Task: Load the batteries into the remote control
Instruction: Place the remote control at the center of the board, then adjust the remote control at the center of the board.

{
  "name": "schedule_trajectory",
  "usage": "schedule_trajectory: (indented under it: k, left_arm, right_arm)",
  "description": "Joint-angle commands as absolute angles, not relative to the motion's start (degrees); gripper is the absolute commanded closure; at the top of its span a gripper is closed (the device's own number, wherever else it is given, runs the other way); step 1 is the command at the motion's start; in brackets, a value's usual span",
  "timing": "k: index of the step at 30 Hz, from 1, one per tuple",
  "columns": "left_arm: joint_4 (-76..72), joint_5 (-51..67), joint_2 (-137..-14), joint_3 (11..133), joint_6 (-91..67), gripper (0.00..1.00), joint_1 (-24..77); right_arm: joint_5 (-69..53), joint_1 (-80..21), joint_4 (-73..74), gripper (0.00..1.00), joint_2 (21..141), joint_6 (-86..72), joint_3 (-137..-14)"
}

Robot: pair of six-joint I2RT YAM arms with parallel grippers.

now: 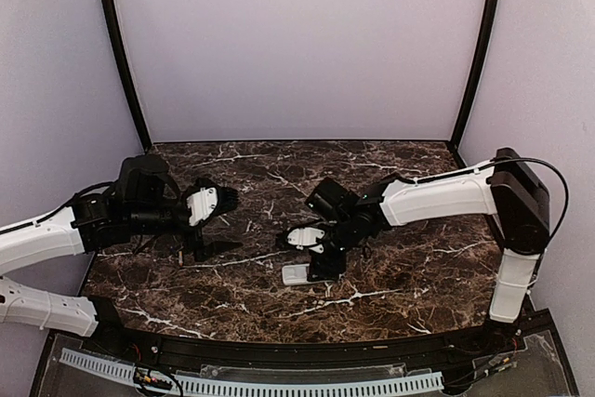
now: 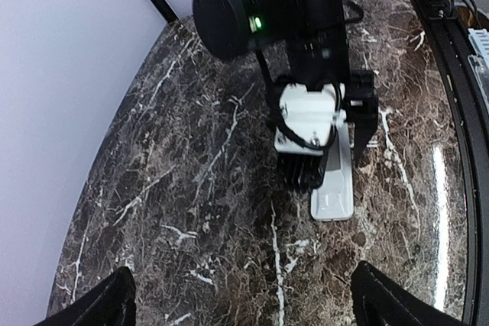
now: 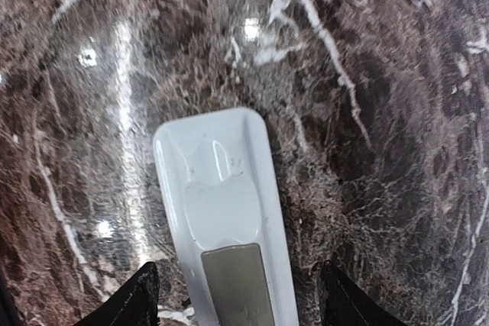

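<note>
The remote control (image 3: 225,211) is a slim white bar lying back up on the marble table, with a flat grey rectangular panel (image 3: 237,284) set in its back. It also shows in the top view (image 1: 296,274) and in the left wrist view (image 2: 334,198). My right gripper (image 3: 241,303) is open and hangs just over the remote, one fingertip on each side with a gap to both. My left gripper (image 1: 228,222) is open and empty, left of the remote and facing it; its fingertips (image 2: 114,299) show at the bottom corners of its wrist view. A small battery is in view on the table by my left gripper.
The dark marble table (image 1: 409,258) ends at a black rim along its near edge (image 1: 307,346). Lilac walls and two black corner posts close off the back and sides. My right arm (image 1: 437,197) reaches in from the right.
</note>
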State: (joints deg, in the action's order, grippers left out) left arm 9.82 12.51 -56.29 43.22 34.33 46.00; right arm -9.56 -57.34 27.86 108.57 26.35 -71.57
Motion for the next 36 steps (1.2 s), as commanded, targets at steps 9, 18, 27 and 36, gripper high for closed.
schedule_trajectory:
  k: [9, 18, 27, 36]
  left_arm:
    - [5.99, 20.10, -67.07, 40.71, 32.46, 0.22, 47.05]
    - [4.34, 14.46, -74.63, 39.36, 34.91, 0.28, 52.52]
    - [2.10, 11.76, -82.23, 40.28, 35.26, 0.19, 54.58]
    - [3.00, 13.53, -90.25, 46.85, 29.15, 0.17, 55.37]
  right_arm:
    - [-6.88, -53.12, 26.48, 0.36, 89.09, -14.06, -71.93]
    - [-7.37, -53.56, 26.71, 0.61, 86.61, -33.43, -61.61]
    - [-5.18, -54.17, 23.47, 0.64, 86.43, -36.67, -55.19]
    - [-4.96, -54.16, 22.17, 0.60, 83.07, -39.38, -50.27]
